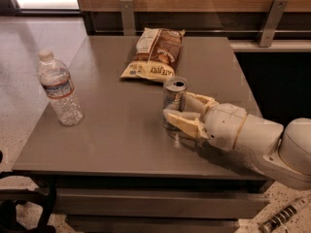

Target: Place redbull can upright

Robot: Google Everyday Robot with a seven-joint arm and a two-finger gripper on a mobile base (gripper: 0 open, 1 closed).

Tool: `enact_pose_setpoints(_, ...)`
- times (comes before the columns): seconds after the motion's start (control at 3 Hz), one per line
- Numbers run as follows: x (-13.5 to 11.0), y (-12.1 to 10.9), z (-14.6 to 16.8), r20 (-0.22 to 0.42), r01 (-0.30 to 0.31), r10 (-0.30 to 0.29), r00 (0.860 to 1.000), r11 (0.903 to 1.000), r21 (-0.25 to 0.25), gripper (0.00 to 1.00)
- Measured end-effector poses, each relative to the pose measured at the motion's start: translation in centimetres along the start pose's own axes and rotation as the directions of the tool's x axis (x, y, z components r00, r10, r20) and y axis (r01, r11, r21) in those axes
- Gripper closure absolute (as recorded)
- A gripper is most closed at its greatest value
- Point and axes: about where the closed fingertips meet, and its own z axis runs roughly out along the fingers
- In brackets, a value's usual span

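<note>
Silver-and-blue redbull can [173, 98] stands upright on a grey table [112, 144], loose between the fingers of a robot's gripper [178, 108].

Cream-coloured fingers [183, 124] are opening around the can on either side. One crosses the front of its lower half and the other is at its far right side. The pull-tab top faces up and the base sits on the tabletop, a little right of the middle. The white arm [257, 140] reaches in low from the right, over the table's front right corner. A brown-and-yellow snack bag [154, 55] lies flat near the back edge, just beyond the can and apart from it. A clear plastic water bottle [59, 89] with a white cap stands upright near the left edge, well apart from the can.
</note>
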Motion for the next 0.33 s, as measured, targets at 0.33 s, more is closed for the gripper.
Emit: enact_pose_setpoints(0.33,-0.09,0.14,0.14,0.0,0.002,-0.002,1.0,1.0,-0.003,0.0)
